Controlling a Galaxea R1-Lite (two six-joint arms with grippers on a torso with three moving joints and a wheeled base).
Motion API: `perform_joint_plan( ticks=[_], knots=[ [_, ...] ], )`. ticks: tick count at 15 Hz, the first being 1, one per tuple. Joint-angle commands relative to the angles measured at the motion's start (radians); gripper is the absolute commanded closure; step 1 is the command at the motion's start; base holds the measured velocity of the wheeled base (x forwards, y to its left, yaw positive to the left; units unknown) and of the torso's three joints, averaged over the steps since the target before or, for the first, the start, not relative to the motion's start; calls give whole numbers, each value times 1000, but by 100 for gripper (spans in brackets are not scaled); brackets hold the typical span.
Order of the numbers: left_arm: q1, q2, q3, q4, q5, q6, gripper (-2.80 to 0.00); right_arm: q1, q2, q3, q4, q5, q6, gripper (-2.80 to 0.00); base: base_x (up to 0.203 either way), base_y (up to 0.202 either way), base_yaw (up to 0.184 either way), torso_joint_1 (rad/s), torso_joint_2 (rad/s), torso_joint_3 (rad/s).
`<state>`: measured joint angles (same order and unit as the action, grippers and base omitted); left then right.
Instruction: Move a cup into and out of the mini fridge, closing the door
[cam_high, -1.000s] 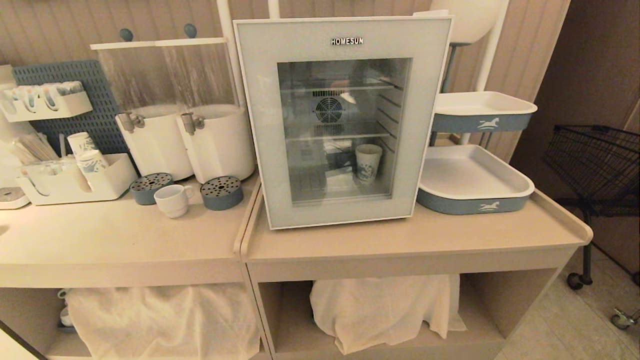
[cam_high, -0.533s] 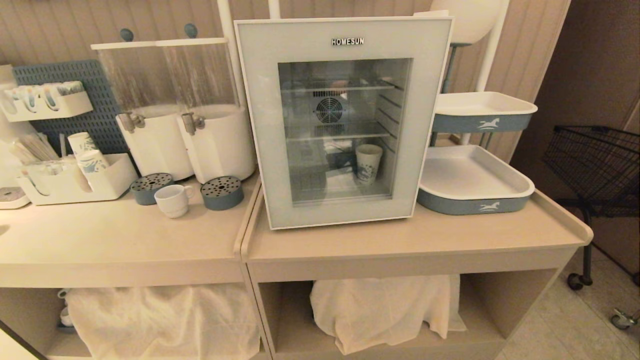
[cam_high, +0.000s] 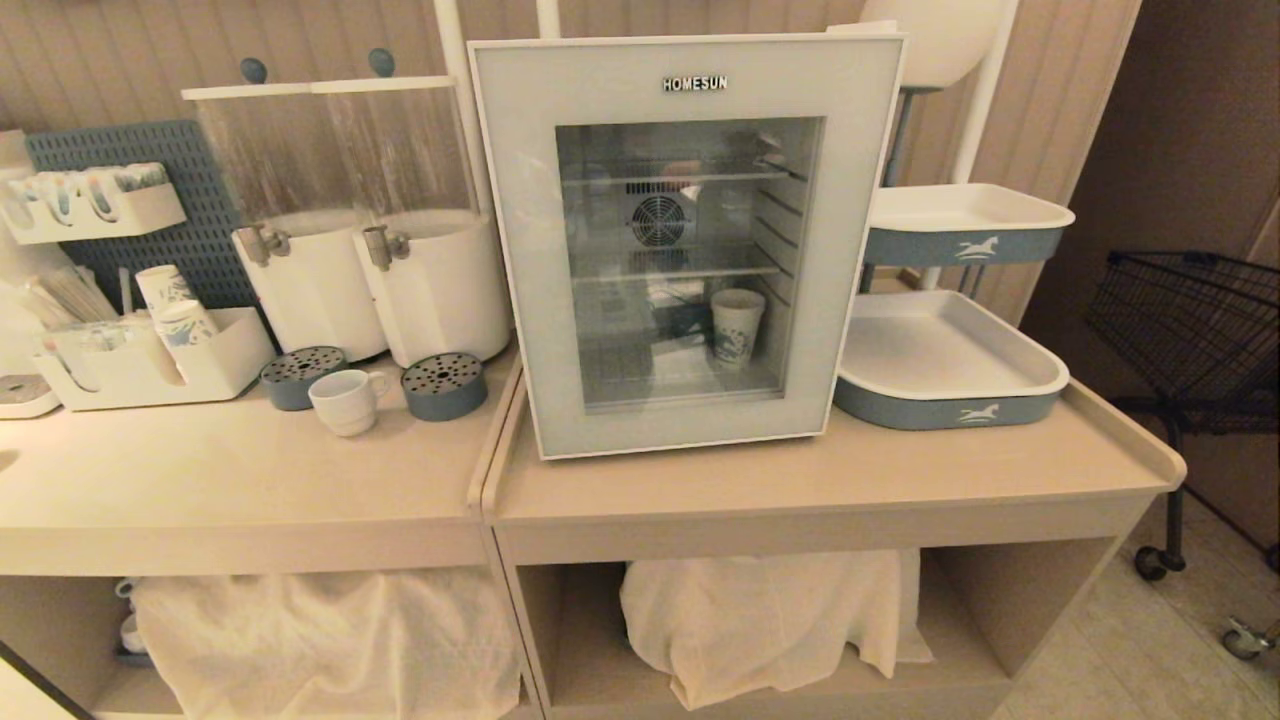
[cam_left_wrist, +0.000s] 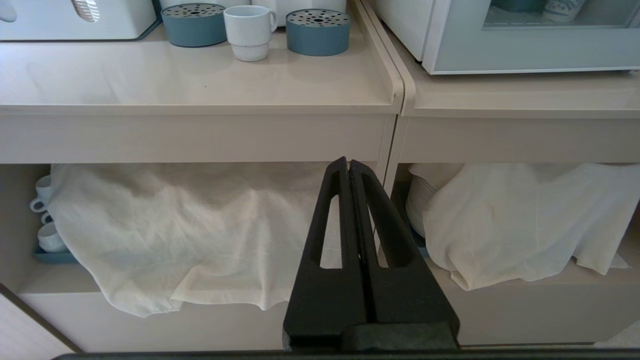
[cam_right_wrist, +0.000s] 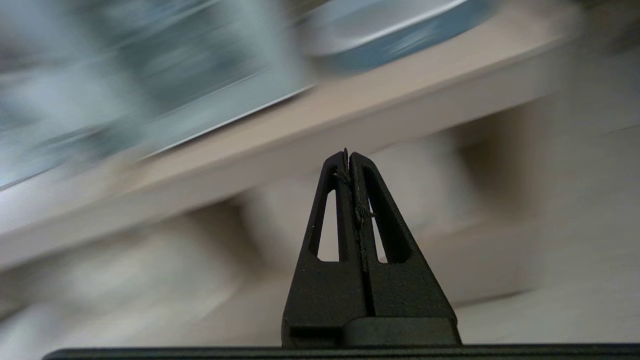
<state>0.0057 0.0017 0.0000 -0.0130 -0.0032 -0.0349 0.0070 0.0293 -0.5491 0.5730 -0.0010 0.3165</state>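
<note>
Black L gripper (cam_left_wrist: 349, 167) shut, empty | R gripper (cam_right_wrist: 348, 156) same

fridge (cam_high: 690, 245): 1; dispensers (cam_high: 375, 215): 2; trays (cam_high: 945, 360): 2; drip-cups (cam_high: 443, 385): 2

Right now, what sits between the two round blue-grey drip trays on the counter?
The cup, upright on the counter between the drip trays, in head and left wrist views.

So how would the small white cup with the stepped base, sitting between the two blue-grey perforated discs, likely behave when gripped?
The small white glazed cup looks rigid, probably ceramic, so likely breakable if dropped. Its smooth glossy wall may be slippery. Being squat on the beige counter, it seems unlikely to tip, though its side handle could catch on the discs close beside it.
</note>
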Motion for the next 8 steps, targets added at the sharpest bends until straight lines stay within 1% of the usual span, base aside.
perform_joint_plan(
  ticks=[1,2,3,4,5,6,7,8],
  knots=[
    [0,1,0,-1,0,0,0,-2,-29,207,-292,-136,-106,0,0,0,0,0,0,0],
    [0,1,0,-1,0,0,0,-2,-29,343,-453,-159,-190,0,0,0,0,0,0,0],
    [0,1,0,-1,0,0,0,-3,-29,459,-576,-170,-263,0,0,0,0,0,0,0],
    [0,1,0,-1,0,0,0,-3,-29,529,-620,-166,-299,0,0,0,0,0,0,0],
    [0,1,0,-1,0,0,0,-3,-29,562,-641,-146,-322,0,0,0,0,0,0,0],
    [0,1,0,-1,0,0,0,-4,-29,557,-630,-77,-325,0,0,0,0,0,0,0],
    [0,1,0,-1,0,0,0,-4,-28,539,-549,-41,-327,0,0,0,0,0,0,0],
    [0,1,0,-1,0,0,0,-4,-28,540,-506,-28,-329,0,0,0,0,0,0,0]
  ],
)
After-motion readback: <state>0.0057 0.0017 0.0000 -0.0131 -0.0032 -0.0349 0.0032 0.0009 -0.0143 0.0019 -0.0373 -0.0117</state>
